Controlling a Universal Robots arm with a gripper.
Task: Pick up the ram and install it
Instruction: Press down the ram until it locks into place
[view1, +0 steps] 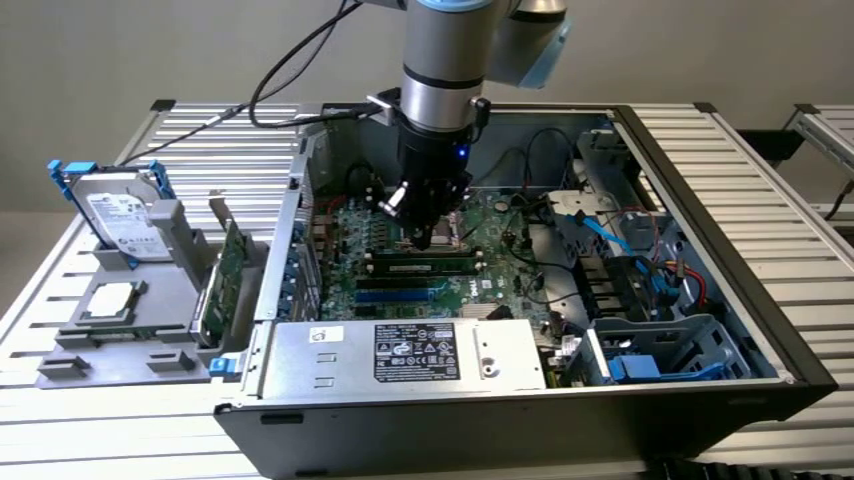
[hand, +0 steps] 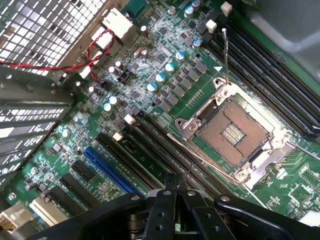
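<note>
My arm stood nearly vertical inside the open computer case (view1: 694, 190), the gripper (view1: 422, 238) low over the motherboard (hand: 165, 75), jaws closed with nothing visibly between them. The ram (view1: 424, 264) lay along a memory slot just below the fingertips. The empty CPU socket (hand: 235, 131) sat beside it; a hard drive (view1: 123, 215) stood outside.

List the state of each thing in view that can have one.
end effector: shut, low over the motherboard
CPU socket: open, empty, lever raised
computer case: side panel off, lying flat
hard drive: standing upright in the grey holder outside the case
expansion card: on edge in the holder
</note>
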